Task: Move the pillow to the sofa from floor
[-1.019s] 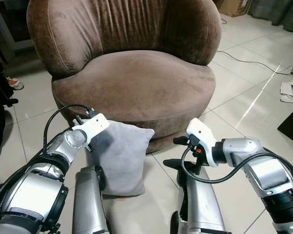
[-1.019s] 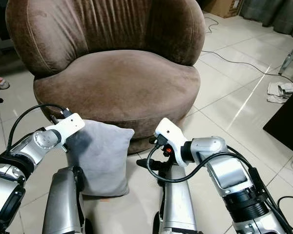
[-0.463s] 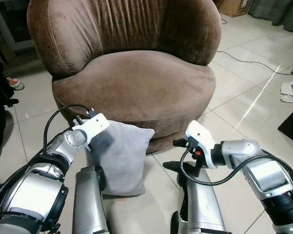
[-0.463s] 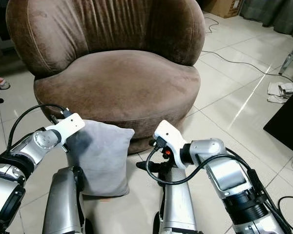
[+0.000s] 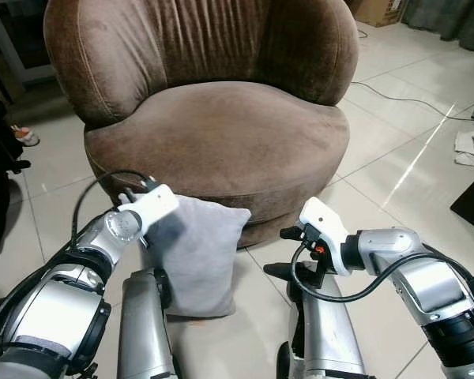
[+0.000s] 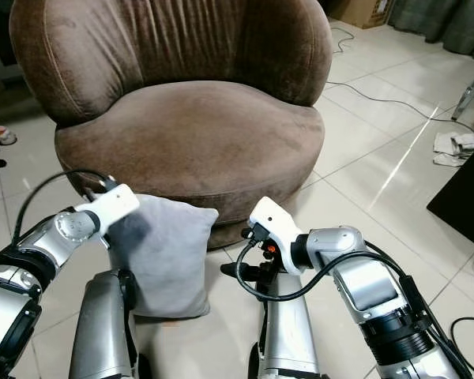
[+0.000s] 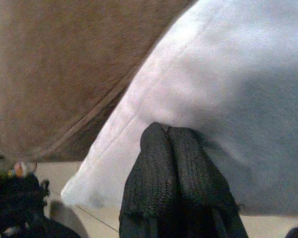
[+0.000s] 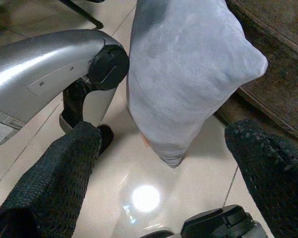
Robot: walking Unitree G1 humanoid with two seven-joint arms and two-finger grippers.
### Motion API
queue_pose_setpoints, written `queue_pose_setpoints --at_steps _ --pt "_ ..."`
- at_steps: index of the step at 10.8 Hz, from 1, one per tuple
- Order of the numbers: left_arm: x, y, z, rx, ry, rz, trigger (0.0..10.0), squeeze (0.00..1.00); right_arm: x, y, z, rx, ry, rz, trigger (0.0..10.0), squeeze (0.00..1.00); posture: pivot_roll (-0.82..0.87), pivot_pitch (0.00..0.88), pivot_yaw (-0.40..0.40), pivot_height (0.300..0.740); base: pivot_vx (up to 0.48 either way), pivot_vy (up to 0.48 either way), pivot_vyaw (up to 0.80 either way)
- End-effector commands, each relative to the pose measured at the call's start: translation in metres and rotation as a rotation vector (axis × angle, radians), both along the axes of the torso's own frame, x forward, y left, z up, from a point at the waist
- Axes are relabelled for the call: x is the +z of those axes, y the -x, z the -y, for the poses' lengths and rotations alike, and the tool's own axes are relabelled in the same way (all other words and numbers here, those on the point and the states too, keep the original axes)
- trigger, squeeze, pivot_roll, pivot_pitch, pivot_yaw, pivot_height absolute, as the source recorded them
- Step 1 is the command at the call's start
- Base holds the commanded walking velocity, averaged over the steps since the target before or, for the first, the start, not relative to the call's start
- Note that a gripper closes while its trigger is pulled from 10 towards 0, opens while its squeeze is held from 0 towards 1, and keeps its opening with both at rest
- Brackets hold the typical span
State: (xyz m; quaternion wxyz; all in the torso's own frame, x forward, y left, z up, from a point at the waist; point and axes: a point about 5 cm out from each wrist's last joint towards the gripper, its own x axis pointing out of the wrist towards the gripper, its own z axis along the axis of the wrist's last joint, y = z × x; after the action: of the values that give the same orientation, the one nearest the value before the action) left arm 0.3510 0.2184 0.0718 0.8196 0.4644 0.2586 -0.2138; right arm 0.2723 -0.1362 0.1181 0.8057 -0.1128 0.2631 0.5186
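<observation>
- The right gripper (image 8: 164, 163) is held low before the robot, just right of the pillow, with its fingers (image 8: 59, 173) spread wide apart and nothing between them.
- The left gripper (image 7: 175, 148) is set at the pillow's upper left side; its two black fingers are seen pressed together with a fold of the grey cloth pinched at their tips.
- The pillow (image 5: 193, 253) is found upright on the tiled floor (image 5: 379, 174), leaning against the sofa's front base.
- The brown sofa (image 5: 213, 126) is located directly behind.
- A black cable (image 5: 403, 99) is noted on the floor to the right.
</observation>
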Motion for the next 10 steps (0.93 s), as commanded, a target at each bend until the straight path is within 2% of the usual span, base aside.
queue_pose_setpoints --at_steps 1,2,3,7,9,10 --pt "0.002 -0.001 0.005 -0.148 -0.119 -0.053 0.0 0.0 0.003 0.001 0.0 0.002 -0.002 0.016 10.0 0.0 -0.18 0.012 0.006 0.411 0.0 0.0 0.0" --pt "0.0 0.002 0.007 -0.232 -0.193 -0.104 0.0 0.0 0.002 0.002 -0.002 0.003 -0.004 0.015 10.0 0.0 -0.17 0.011 0.016 0.411 0.0 0.0 0.0" --pt "0.003 0.0 0.007 -0.282 -0.263 -0.109 0.0 0.0 0.002 0.002 -0.003 0.001 -0.008 0.014 10.0 0.0 -0.17 0.01 0.019 0.411 0.0 0.0 0.0" --pt "0.009 -0.003 0.007 -0.311 -0.295 -0.115 0.0 0.0 -0.002 0.006 -0.003 -0.015 -0.02 0.01 10.0 0.0 -0.18 0.005 0.044 0.411 0.0 0.0 0.0" --pt "0.004 0.001 0.005 -0.399 -0.407 -0.145 0.0 0.0 -0.003 0.006 -0.004 -0.021 -0.021 0.009 10.0 0.0 -0.18 0.005 0.044 0.411 0.0 0.0 0.0" --pt "-0.002 0.006 0.006 -0.499 -0.504 -0.166 0.0 0.0 -0.004 0.008 -0.006 -0.019 -0.024 0.005 10.0 0.0 -0.17 0.01 0.044 0.411 0.0 0.0 0.0"
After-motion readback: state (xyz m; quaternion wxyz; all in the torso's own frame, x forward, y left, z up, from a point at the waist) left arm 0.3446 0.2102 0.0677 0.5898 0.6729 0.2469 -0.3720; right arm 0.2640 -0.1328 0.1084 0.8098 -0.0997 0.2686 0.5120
